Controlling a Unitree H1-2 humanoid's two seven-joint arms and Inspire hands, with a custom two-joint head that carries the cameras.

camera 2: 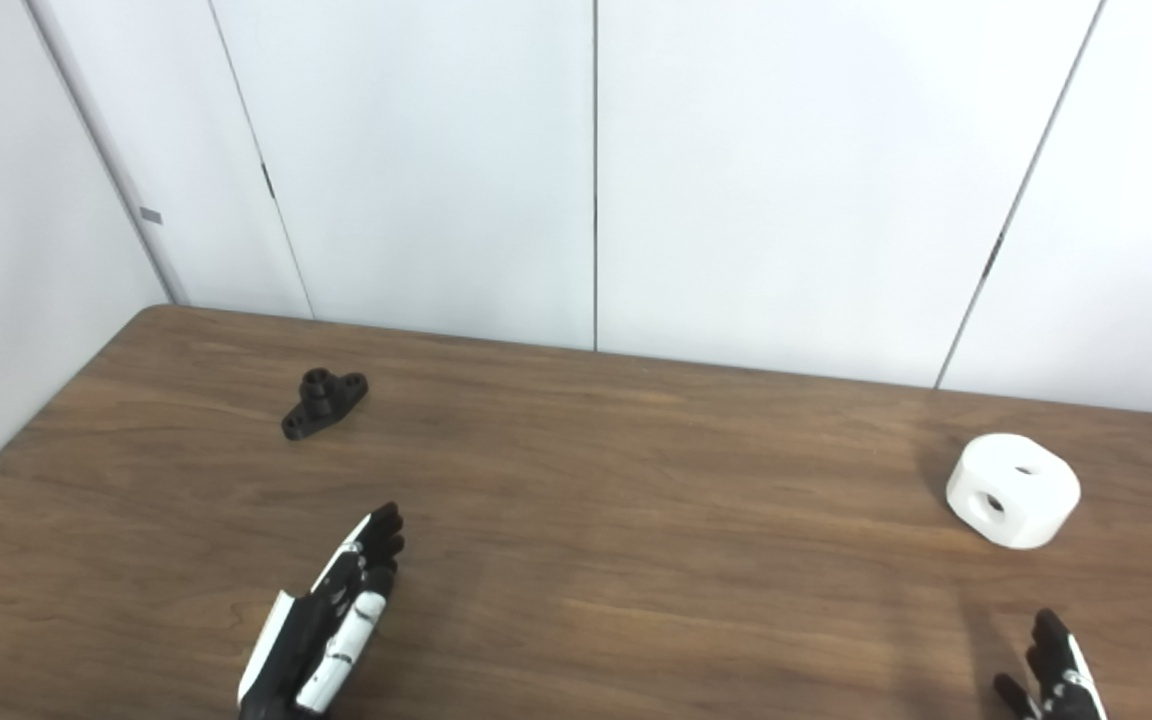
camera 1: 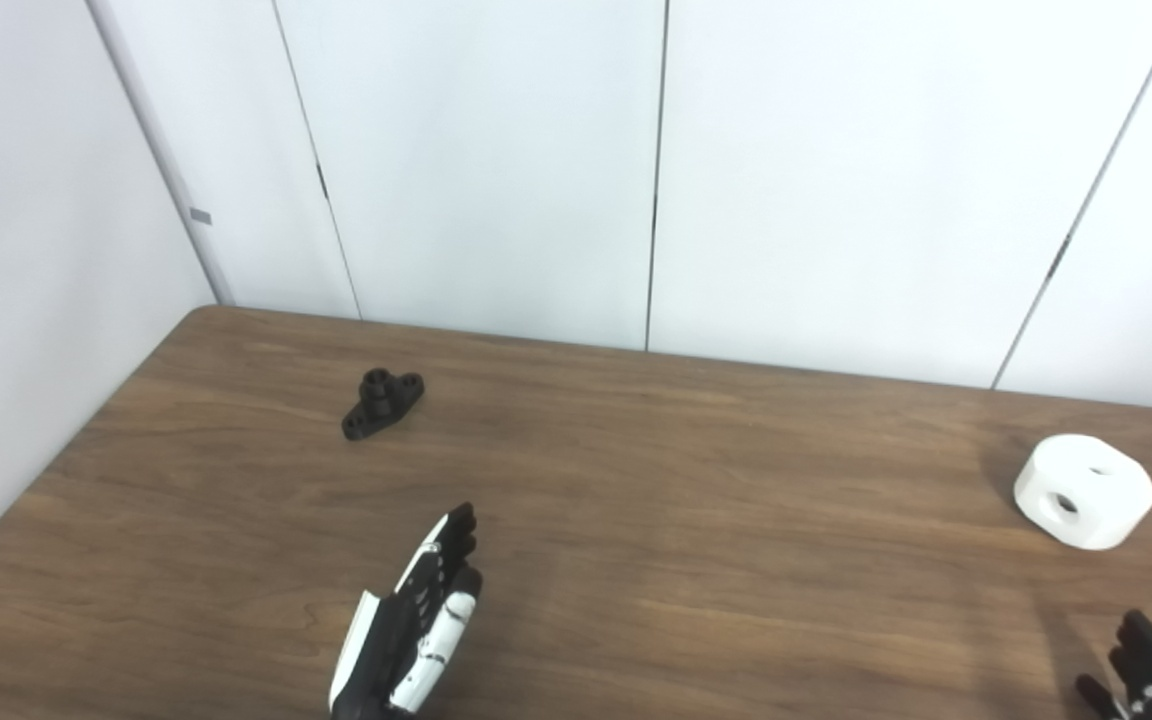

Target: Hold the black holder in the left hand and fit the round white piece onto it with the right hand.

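The black holder (camera 1: 382, 402) lies flat on the wooden table (camera 1: 636, 480) toward the far left, a short post standing up from its base. The round white piece (camera 1: 1084, 491), with a hole in its side and one on top, rests at the far right. My left hand (camera 1: 416, 625) hovers near the front edge, open with fingers stretched toward the right of the holder, well short of it. Only the fingertips of my right hand (camera 1: 1141, 670) show at the bottom right corner, spread apart and holding nothing, in front of the white piece.
White wall panels (camera 1: 656, 170) rise straight behind the table's back edge and along its left side. The table's rounded far-left corner (camera 1: 201, 312) sits close to the holder. Bare wood spans between the two pieces.
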